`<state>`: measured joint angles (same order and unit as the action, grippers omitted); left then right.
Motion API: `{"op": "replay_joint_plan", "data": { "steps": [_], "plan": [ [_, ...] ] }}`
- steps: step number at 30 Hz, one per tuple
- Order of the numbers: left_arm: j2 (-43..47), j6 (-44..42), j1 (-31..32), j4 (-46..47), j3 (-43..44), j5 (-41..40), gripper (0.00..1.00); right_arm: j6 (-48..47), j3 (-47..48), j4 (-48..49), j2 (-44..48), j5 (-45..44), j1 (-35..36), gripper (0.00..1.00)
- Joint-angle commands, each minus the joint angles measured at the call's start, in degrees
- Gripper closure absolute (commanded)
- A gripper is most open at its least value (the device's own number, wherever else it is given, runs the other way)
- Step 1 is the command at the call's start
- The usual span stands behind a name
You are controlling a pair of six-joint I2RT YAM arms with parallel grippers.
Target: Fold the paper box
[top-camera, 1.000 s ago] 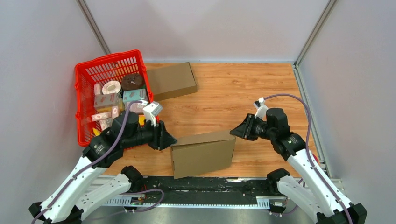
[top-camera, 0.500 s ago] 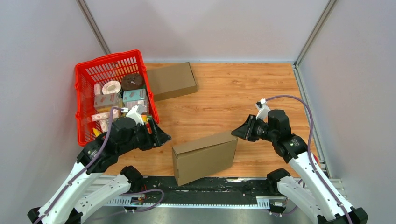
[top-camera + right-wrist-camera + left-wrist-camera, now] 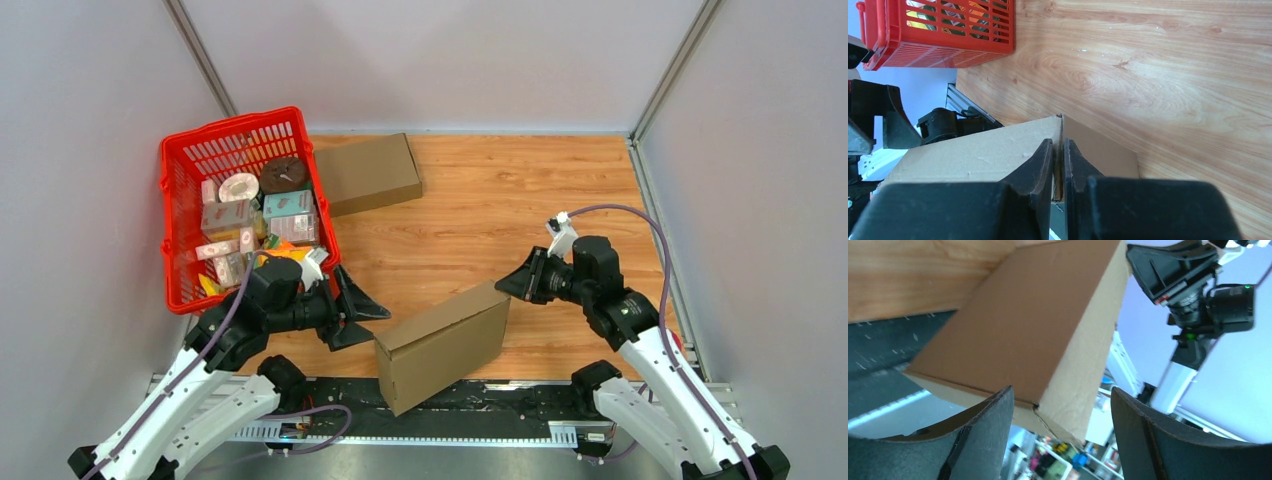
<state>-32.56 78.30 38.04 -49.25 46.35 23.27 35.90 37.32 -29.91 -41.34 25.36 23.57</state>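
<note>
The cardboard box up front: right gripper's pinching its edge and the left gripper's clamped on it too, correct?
No. The left gripper is open, not clamped on the box, per the left wrist view. The right gripper does pinch its edge.

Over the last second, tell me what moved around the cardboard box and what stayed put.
The left gripper came off the left end of the box, opened wide and drew back. The box pivoted, its left end swinging toward the arm bases. The right gripper stays pinched on the box's right top edge. The red basket and the flat cardboard beside it did not move.
</note>
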Motion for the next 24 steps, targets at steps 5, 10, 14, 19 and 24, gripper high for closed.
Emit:
{"op": "replay_joint_plan", "data": {
  "steps": [5, 10, 14, 19, 24],
  "plan": [
    [3.7, 2.8, -0.4, -5.8, 2.3, 1.9, 0.23, -3.1, -1.0, -6.1, 0.0, -3.0, 0.5, 0.89],
    [1.1, -15.9, -0.3, -12.6, 10.3, -5.9, 0.25, -2.3, -1.5, -7.5, 0.7, -4.9, 0.5, 0.89],
    [1.2, -15.4, -0.3, -9.5, 10.3, 1.6, 0.18, -1.4, -2.2, -6.8, 1.6, -5.9, 0.6, 0.9],
    [2.9, -1.5, -0.3, -4.1, 3.8, 5.2, 0.16, -1.1, -2.0, -6.0, 0.5, -5.5, 0.9, 0.91],
    [1.5, 3.9, -0.4, -0.5, 1.2, 5.5, 0.15, -0.8, -2.0, -6.1, 1.4, -6.3, 1.5, 0.91]
  ]
}}
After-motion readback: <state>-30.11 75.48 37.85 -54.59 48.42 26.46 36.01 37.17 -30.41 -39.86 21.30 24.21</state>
